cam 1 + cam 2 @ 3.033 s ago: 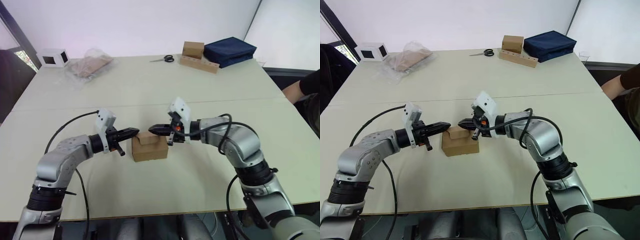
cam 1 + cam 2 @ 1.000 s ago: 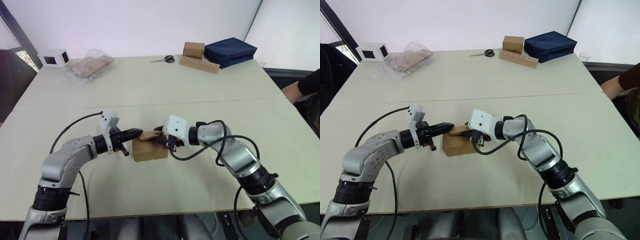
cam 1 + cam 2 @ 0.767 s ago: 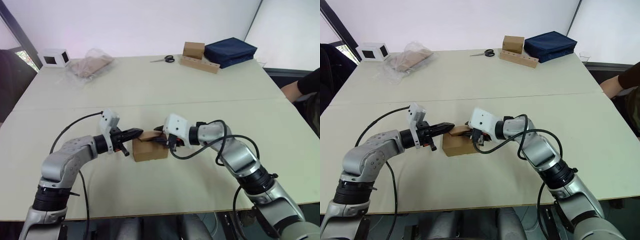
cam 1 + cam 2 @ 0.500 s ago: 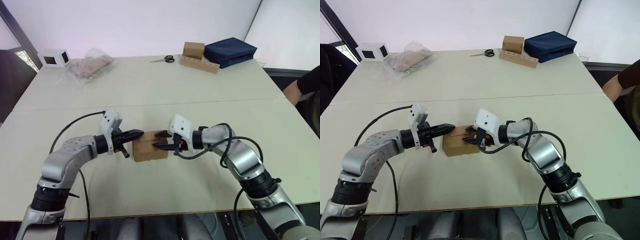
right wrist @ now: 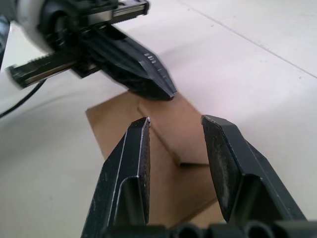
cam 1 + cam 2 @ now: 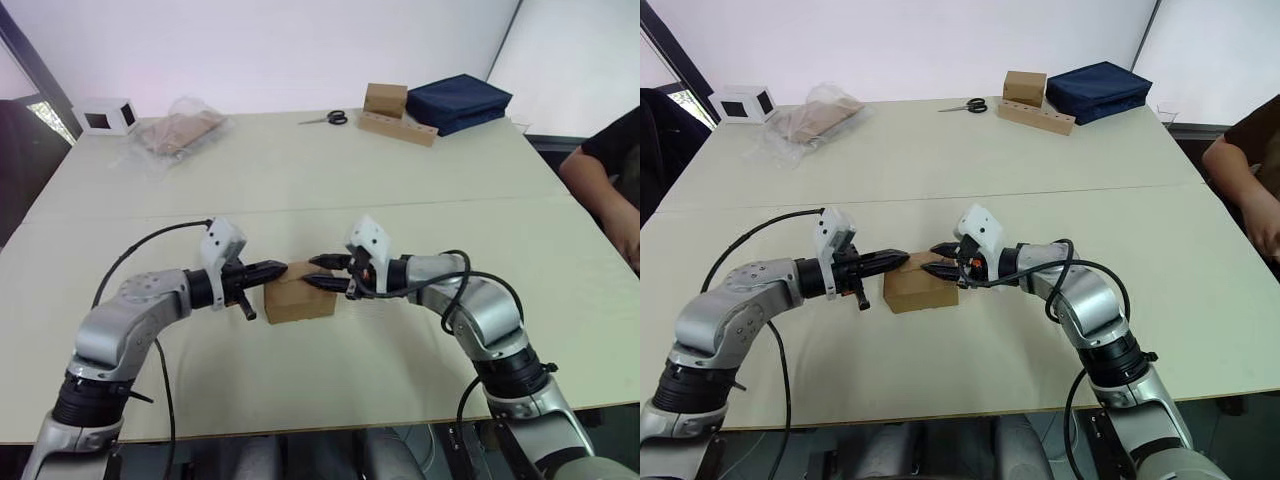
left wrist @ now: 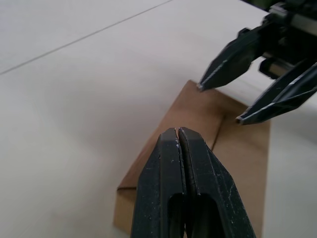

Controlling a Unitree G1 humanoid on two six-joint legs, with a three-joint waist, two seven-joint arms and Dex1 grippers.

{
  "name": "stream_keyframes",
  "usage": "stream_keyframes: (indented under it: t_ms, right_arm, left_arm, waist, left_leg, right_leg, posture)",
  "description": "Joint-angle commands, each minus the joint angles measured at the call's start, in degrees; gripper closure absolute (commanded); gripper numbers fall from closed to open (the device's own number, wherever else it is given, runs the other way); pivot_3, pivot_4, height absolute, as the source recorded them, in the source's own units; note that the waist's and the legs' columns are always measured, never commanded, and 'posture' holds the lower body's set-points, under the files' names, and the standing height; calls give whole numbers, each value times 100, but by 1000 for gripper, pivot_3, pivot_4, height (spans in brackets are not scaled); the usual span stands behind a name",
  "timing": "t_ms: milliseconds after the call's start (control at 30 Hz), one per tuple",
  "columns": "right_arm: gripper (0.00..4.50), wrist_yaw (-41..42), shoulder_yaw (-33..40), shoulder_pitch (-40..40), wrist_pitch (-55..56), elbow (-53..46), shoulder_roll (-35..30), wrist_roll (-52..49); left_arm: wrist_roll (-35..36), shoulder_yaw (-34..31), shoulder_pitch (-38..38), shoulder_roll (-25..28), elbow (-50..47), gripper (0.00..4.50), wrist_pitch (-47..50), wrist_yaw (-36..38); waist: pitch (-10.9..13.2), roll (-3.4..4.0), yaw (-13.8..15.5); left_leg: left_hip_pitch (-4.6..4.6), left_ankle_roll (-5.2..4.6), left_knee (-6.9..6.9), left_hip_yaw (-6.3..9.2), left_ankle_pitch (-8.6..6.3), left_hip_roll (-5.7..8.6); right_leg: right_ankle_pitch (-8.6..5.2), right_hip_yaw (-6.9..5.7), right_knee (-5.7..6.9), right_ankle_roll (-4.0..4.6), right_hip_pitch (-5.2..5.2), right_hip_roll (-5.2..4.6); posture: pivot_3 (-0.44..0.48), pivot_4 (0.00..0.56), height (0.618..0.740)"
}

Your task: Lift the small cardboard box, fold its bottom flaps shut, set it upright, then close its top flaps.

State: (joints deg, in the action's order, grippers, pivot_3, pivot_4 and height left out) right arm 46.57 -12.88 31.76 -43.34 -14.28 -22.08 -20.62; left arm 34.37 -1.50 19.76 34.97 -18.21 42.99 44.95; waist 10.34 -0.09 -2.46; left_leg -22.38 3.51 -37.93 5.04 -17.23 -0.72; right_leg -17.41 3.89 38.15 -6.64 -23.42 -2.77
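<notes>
We see the small cardboard box [image 6: 298, 303] standing on the pale table [image 6: 400, 190], directly between the two grippers. The left gripper [image 6: 283, 268] comes in from the box's left side with its two black fingers pressed together, holding nothing, and its tip sits over the left edge of the box top; whether it touches the cardboard we cannot tell. The right gripper [image 6: 317, 273] reaches in from the opposite side with its fingers spread apart, their tips hovering just above the right part of the box top, grasping nothing.

The box is plain matte brown cardboard, rectangular with crisp edges. Its top flaps [image 5: 168, 134] lie folded down flat, meeting in an angled, envelope-like seam. The gripper fingers are smooth, tapered, glossy black wedges.

Well beyond both grippers, at the far edge of the table, we make out a brown block on a holed wooden strip [image 6: 392, 112], scissors [image 6: 327, 118], a dark blue fabric case [image 6: 460, 101], a crinkled clear plastic bag [image 6: 180, 128] and a white cube with a dark window [image 6: 106, 115].
</notes>
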Motion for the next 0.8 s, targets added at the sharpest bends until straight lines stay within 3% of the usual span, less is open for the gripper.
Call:
stream_keyframes:
  t_ms: [33,500,800]
  right_arm:
    - [2849,-43,84,57,27,-193,27,-125]
    - [2849,-126,-647,86,-111,-28,-316,387]
    - [2849,-185,-718,164,-175,-1,-313,481]
  left_arm:
    - [36,-148,-70,211,-376,4500,37,-3]
    - [-757,706,-435,598,-267,4500,-254,194]
    - [-843,714,-404,462,-140,4500,-445,164]
  waist:
    - [0,0,-2]
    - [0,2,-5]
    - [-6,6,-4]
  left_leg:
    - [0,0,0,-1,0,0]
    - [1,-1,1,-1,0,0]
    - [14,-2,1,-1,-1,0]
  right_leg:
    - [0,0,0,0,0,0]
    - [0,0,-1,0,0,2]
    - [0,0,-1,0,14,2]
  posture:
    - [0,150,740]
    - [0,150,740]
    - [0,150,740]
